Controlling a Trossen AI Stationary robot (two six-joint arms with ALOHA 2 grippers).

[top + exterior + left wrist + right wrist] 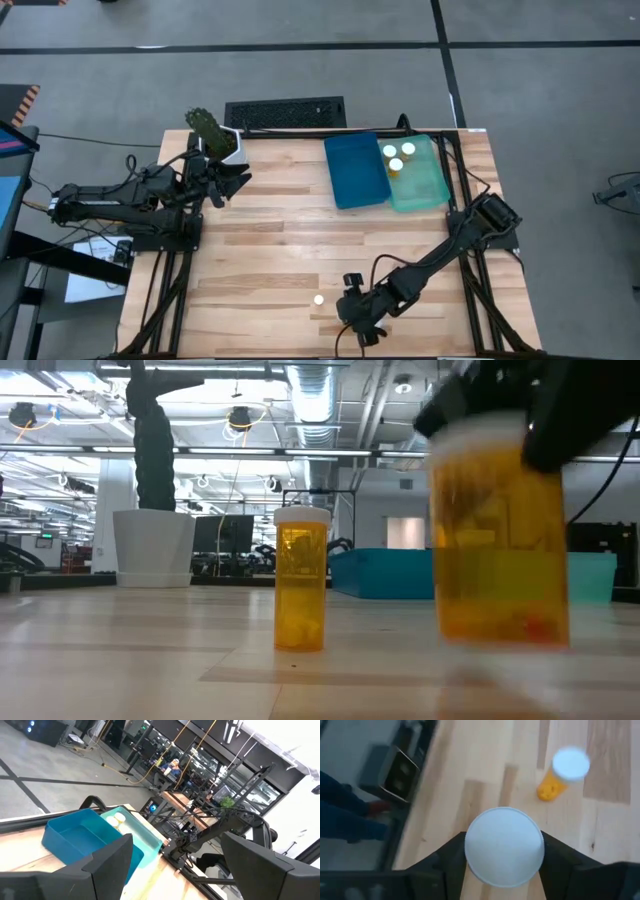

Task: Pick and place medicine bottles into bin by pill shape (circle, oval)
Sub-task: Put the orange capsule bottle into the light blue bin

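A wide amber medicine bottle (pixel 498 540) with a round white cap (pixel 504 845) is near the table's front edge, with my right gripper (pixel 504 854) shut on it. In the high view the right gripper (pixel 362 322) hides it. A narrower amber bottle (pixel 319 299) with a white cap stands upright on its base to the left of that gripper, also seen in the low view (pixel 301 580) and the right wrist view (pixel 559 777). My left gripper (pixel 238 180) waits open at the table's far left, its fingers level and wide apart (pixel 175 850). My right gripper pinches the wide bottle at its top, one finger (pixel 447 855) on each side of the white cap's rim (pixel 474 851). The fingers come slanting down from above. The bottle hangs upright below them, and its base (pixel 500 638) looks just clear of the wood.
At the far right of the table a dark blue bin (pixel 355 172) stands next to a light teal bin (pixel 428 185), which holds several white-capped bottles (pixel 398 158). A potted plant (pixel 213 132) stands at the far left corner. Bare wood lies across the middle.
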